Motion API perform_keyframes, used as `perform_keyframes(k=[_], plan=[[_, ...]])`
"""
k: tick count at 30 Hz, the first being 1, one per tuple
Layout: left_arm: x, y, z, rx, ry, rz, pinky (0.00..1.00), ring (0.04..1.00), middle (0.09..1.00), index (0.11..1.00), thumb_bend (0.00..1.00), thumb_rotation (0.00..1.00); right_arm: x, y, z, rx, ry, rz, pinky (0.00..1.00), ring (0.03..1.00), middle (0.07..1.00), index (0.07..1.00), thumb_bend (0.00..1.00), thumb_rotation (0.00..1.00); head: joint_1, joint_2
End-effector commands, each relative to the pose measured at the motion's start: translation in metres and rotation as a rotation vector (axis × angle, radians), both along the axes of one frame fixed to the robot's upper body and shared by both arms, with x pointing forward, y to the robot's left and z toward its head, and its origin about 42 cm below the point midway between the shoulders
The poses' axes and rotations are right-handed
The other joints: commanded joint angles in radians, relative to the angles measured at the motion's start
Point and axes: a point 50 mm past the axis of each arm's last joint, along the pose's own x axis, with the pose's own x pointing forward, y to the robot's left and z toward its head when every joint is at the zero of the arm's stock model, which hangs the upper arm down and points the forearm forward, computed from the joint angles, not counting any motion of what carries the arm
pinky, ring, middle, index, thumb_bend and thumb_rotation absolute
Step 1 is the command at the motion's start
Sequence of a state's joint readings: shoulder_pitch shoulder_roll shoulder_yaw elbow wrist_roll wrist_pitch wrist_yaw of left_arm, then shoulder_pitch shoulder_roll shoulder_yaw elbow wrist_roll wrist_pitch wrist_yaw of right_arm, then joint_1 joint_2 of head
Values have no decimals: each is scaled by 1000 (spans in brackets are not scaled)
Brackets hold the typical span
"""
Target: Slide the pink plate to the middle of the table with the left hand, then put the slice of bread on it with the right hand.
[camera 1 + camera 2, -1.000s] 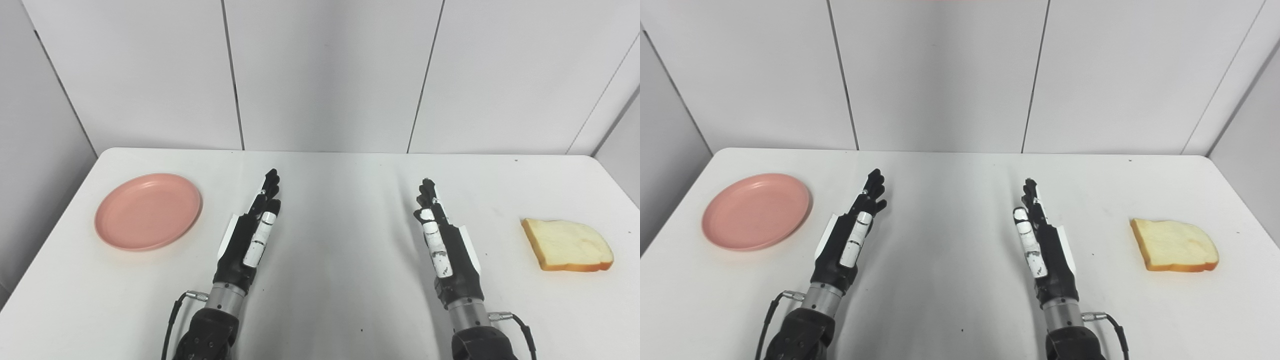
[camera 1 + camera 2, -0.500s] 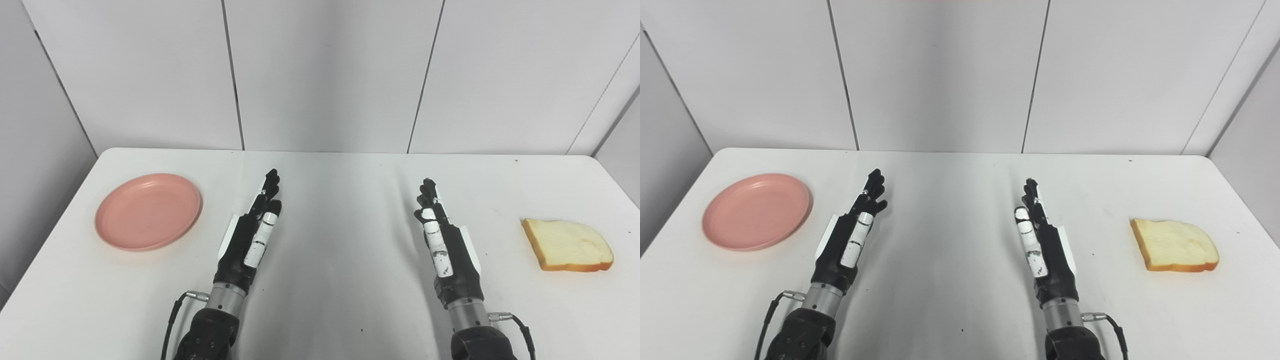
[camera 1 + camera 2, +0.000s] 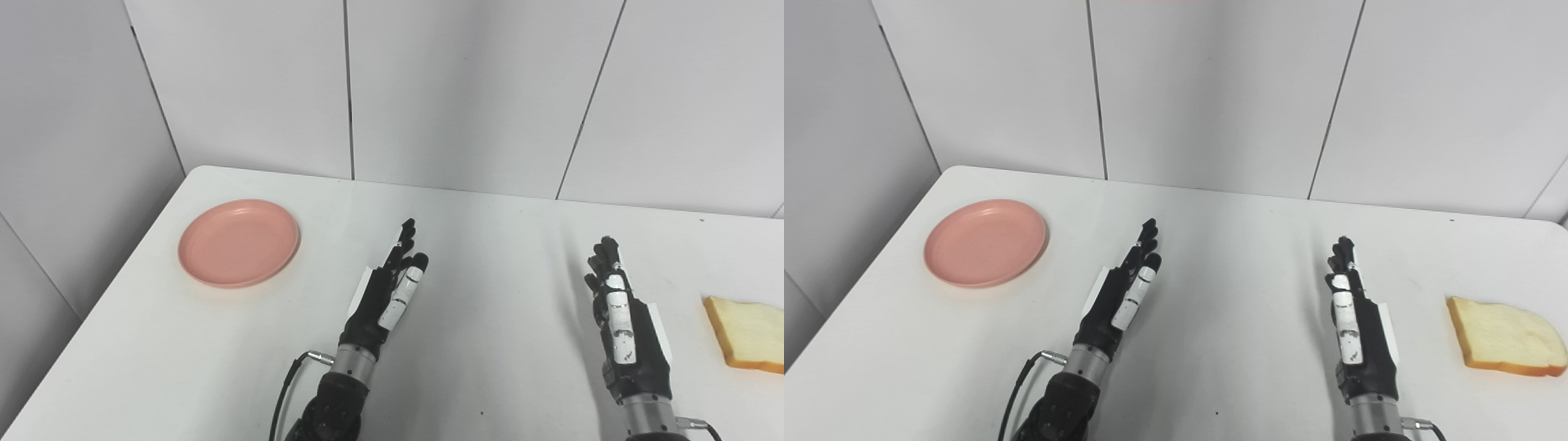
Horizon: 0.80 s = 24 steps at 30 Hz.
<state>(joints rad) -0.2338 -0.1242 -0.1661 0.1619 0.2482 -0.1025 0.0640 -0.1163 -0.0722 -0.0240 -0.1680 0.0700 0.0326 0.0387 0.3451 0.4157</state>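
Fingers first: on both hands they stretch straight out and empty, gripping nothing, palms turned edge-on toward each other above the table.

Going from biggest to smallest, I see the white table (image 3: 1213,343) filling the lower half of both views, its far edge against grey wall panels (image 3: 1213,92) split by thin dark seams.

My left hand (image 3: 1121,291) hovers near the table's middle, pointing away from me and angled slightly right. It is well apart from the plate. A black cable (image 3: 1020,386) loops from its wrist toward the bottom edge.

My right hand (image 3: 1356,321) sits further right, pointing nearly straight ahead, near the bread but not touching it.

I find the pink plate (image 3: 986,242) flat on the table's far left part, close to the left edge, with nothing on it.

I see the slice of bread (image 3: 1507,337) lying flat at the table's right side, its brown crust along the near edge. In the left eye view it is partly cut off by the picture's right border.
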Motion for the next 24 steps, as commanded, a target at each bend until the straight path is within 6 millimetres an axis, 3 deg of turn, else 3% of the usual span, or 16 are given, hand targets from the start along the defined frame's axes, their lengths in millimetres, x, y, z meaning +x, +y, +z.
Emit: perform_keyframes(k=[1, 13, 21, 24], plan=[[9, -9, 24, -28, -95, -11, 957, 978, 991, 994, 692, 1000, 3, 5, 24, 7, -96, 17, 1000, 1000, 1000, 1000, 234, 1000, 0, 1], [6, -7, 27, -24, -104, -29, 945, 979, 995, 994, 693, 1000, -3, 10, 30, 12, -87, 18, 1000, 1000, 1000, 1000, 193, 1000, 35, 9], [5, -1, 40, -11, -134, -15, 933, 967, 993, 985, 626, 1000, -9, 16, 30, 33, -80, 31, 1000, 1000, 1000, 1000, 205, 1000, 83, 6], [6, 4, 49, -17, -140, -10, 914, 958, 988, 983, 662, 1000, -10, 17, 29, 29, -92, 15, 1000, 1000, 1000, 1000, 208, 1000, 92, 0]])
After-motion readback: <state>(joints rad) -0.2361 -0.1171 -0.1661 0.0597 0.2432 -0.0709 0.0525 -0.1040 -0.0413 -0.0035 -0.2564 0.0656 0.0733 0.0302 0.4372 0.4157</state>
